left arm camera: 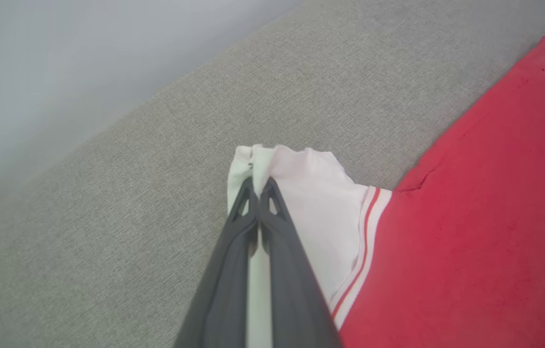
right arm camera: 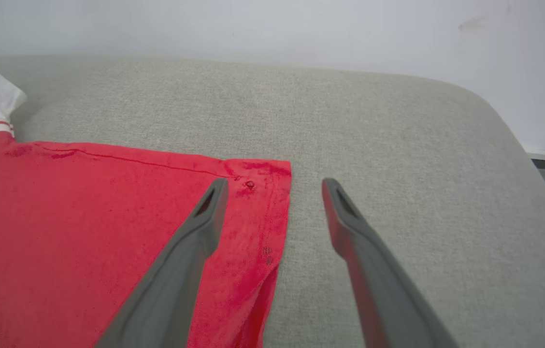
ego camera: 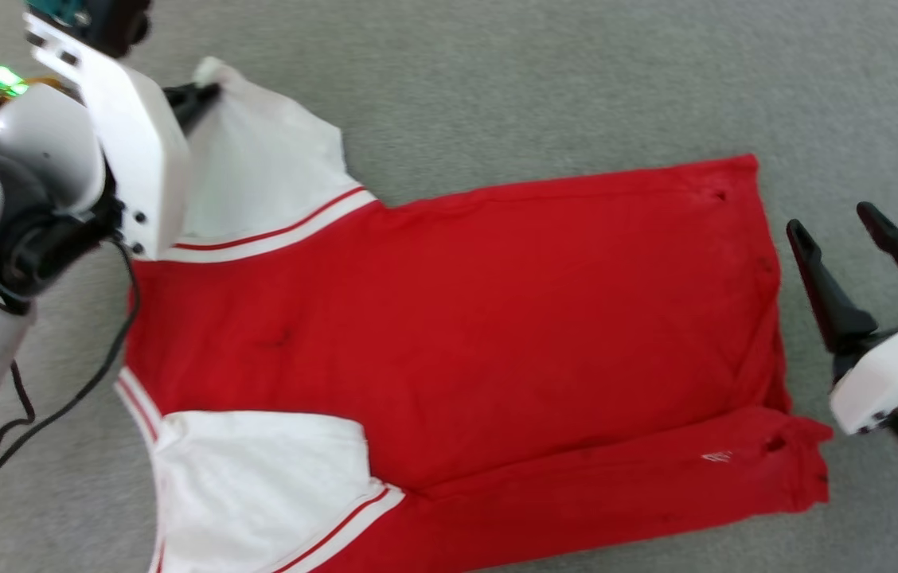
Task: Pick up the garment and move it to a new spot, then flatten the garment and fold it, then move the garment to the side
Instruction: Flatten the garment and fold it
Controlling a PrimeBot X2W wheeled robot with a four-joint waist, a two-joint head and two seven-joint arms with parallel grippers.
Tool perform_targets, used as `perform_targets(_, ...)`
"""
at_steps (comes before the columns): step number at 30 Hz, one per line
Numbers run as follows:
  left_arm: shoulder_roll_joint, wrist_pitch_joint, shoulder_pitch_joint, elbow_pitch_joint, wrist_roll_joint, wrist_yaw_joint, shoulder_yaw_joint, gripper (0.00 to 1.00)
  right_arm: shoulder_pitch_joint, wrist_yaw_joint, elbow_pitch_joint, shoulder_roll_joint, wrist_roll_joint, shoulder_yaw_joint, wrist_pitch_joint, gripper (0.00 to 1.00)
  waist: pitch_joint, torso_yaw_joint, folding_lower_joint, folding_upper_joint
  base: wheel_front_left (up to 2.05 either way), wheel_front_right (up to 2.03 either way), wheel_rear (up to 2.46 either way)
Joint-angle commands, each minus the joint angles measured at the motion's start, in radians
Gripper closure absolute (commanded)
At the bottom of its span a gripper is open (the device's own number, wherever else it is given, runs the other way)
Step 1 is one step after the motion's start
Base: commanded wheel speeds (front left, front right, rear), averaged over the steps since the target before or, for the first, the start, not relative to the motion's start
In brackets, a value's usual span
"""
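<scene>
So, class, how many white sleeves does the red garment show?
2: one sleeve at upper left, pinched in the left gripper; the other sleeve at lower left, lying flat.

L claw [left arm camera: 258, 182] pinched shut; R claw [right arm camera: 275, 183] spread wide.

Light is bright and even, with only faint shadows. The head view looks slightly smeared, and the garment [ego camera: 457, 318] looks oversaturated.
</scene>
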State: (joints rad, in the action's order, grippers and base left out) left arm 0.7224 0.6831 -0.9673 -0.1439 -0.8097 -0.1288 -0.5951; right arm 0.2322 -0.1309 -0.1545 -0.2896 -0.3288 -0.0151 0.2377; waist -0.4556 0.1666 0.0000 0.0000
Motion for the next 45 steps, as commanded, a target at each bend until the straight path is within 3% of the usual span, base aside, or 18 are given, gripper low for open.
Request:
perform_targets(1, 0.01, -0.035, 0.015, 0.052, -0.008, -0.001, -0.022, 1.0, 0.045, 0.001, -0.013, -0.059, -0.016, -0.009, 0.096, 0.0, 0.042, -0.061, 0.0, 0.0, 0.0, 0.0, 0.0)
perform_targets(9, 0.039, -0.128, 0.062, 0.223, -0.014, -0.001, -0.103, 1.0, 0.184, 0.001, 0.056, -0.213, -0.082, -0.039, 0.538, 0.0, 0.041, -0.165, 0.0, 0.0, 0.0, 0.0, 0.0)
perform_targets(13, 0.047, -0.152, 0.096, 0.294, -0.002, -0.001, -0.128, 1.0, 0.255, 0.001, 0.124, -0.266, -0.108, -0.087, 0.666, 0.0, 0.029, -0.203, 0.0, 0.0, 0.0, 0.0, 0.0)
perform_targets(20, 0.041, -0.177, 0.127, 0.377, 0.015, 0.003, -0.152, 1.0, 0.346, 0.001, 0.263, -0.334, -0.072, -0.136, 0.75, 0.0, 0.004, -0.257, 0.0, 0.0, 0.0, 0.0, 0.0)
perform_targets(29, 0.029, -0.199, 0.138, 0.419, 0.025, 0.003, -0.166, 1.0, 0.371, 0.0, 0.368, -0.354, -0.09, -0.215, 0.766, 0.0, -0.029, -0.293, 0.0, 0.0, 0.0, 0.0, 0.0)
perform_targets(30, 0.027, -0.202, 0.137, 0.421, 0.026, 0.003, -0.167, 1.0, 0.37, 0.0, 0.382, -0.352, -0.089, -0.22, 0.761, 0.04, -0.032, -0.296, 0.0, 0.0, 0.0, 0.0, 0.0)
perform_targets(31, 0.025, -0.205, 0.138, 0.422, 0.026, 0.003, -0.169, 1.0, 0.368, 0.0, 0.392, -0.352, -0.089, -0.236, 0.755, 0.49, -0.034, -0.299, 0.0, 0.0, 0.0, 0.0, 0.0)
perform_targets(32, 0.025, -0.208, 0.14, 0.422, 0.023, 0.003, -0.17, 1.0, 0.369, 0.0, 0.402, -0.352, -0.091, -0.244, 0.744, 0.7, -0.035, -0.301, 0.0, 0.0, 0.0, 0.0, 0.0)
perform_targets(33, 0.023, -0.213, 0.142, 0.421, 0.02, 0.003, -0.17, 1.0, 0.368, 0.001, 0.411, -0.352, -0.094, -0.25, 0.735, 1.0, -0.035, -0.302, 0.0, 0.0, 0.0, 0.0, 0.0)
perform_targets(40, 0.037, -0.241, 0.162, 0.392, 0.028, 0.008, -0.164, 1.0, 0.391, 0.001, 0.443, -0.358, -0.119, -0.268, 0.657, 1.0, -0.004, -0.292, 0.0, 0.0, 0.0, 0.0, 0.0)
perform_targets(45, 0.043, -0.29, 0.217, 0.361, 0.01, 0.035, -0.151, 1.0, 0.374, 0.001, 0.43, -0.347, -0.144, -0.243, 0.566, 1.0, 0.085, -0.267, 0.0, 0.0, 0.0, 0.0, 0.0)
